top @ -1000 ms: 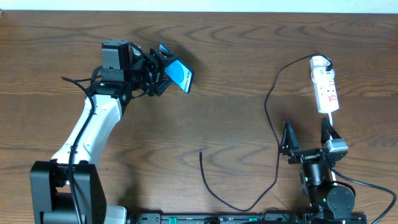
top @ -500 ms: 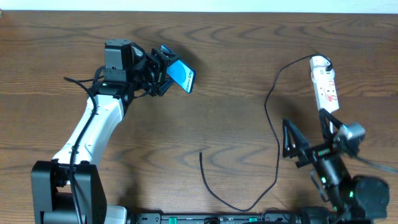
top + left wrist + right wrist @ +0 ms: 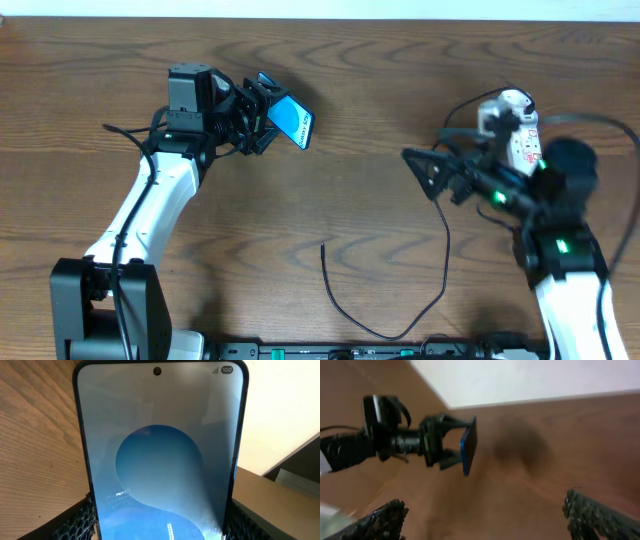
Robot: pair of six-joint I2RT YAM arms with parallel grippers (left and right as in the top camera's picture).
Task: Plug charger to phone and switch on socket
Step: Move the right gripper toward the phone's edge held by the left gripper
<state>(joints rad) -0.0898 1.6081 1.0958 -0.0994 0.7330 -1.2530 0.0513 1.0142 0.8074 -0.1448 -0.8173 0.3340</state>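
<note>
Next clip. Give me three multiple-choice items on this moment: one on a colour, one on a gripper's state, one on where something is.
1. What colour is the screen of the phone?
A. red
B. blue
C. green

2. How is the right gripper?
A. open and empty
B. shut and empty
C. shut on something

3. Where is the free tip of the charger?
A. plugged into the phone
B. between the right gripper's fingers
C. lying on the table

Answers:
1 B: the left wrist view shows a blue screen.
2 A: its own wrist view shows the fingers wide apart with nothing between them.
3 C: the overhead view shows the tip bare on the wood, apart from both arms.
</note>
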